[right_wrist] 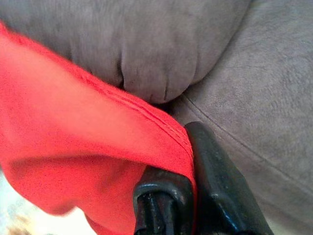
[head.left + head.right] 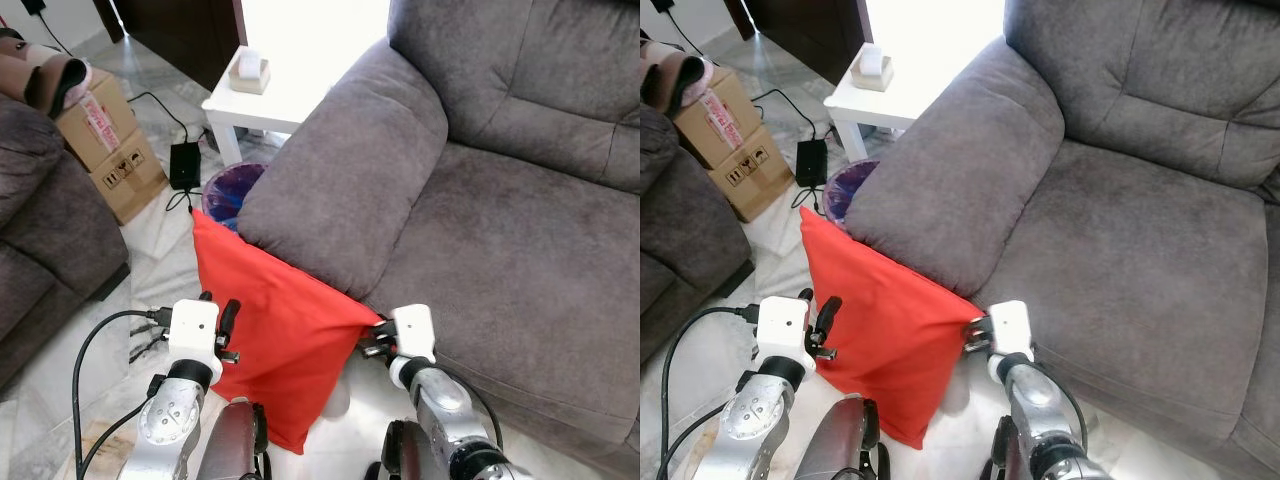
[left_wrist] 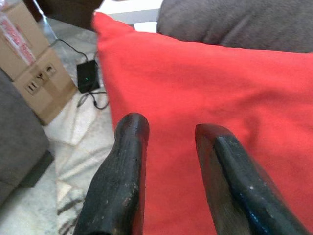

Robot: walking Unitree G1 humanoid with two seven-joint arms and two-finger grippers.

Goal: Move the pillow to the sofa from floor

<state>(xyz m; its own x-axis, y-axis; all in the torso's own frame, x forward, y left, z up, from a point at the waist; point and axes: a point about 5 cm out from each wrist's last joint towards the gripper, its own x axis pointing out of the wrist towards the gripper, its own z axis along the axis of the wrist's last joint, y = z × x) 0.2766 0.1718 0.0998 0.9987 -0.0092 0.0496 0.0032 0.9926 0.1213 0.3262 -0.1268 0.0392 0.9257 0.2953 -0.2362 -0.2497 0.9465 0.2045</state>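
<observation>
Red pillow (image 2: 270, 320) leans on the sofa (image 2: 520, 250) armrest, bottom corner near the floor. Right gripper (image 2: 372, 336) pinches its corner seam; left gripper (image 3: 168, 132) hovers spread at its face. Soft, light, probably floppy, so grip the seamed edges.

White side table (image 2: 262, 104) carrying a small beige box (image 2: 249, 72) near its front edge; purple-lined bin (image 2: 229, 193) just below it, black power adapter (image 2: 185, 164) with cable on marble floor (image 2: 160, 262), two stacked cardboard boxes (image 2: 108, 140) beside.
</observation>
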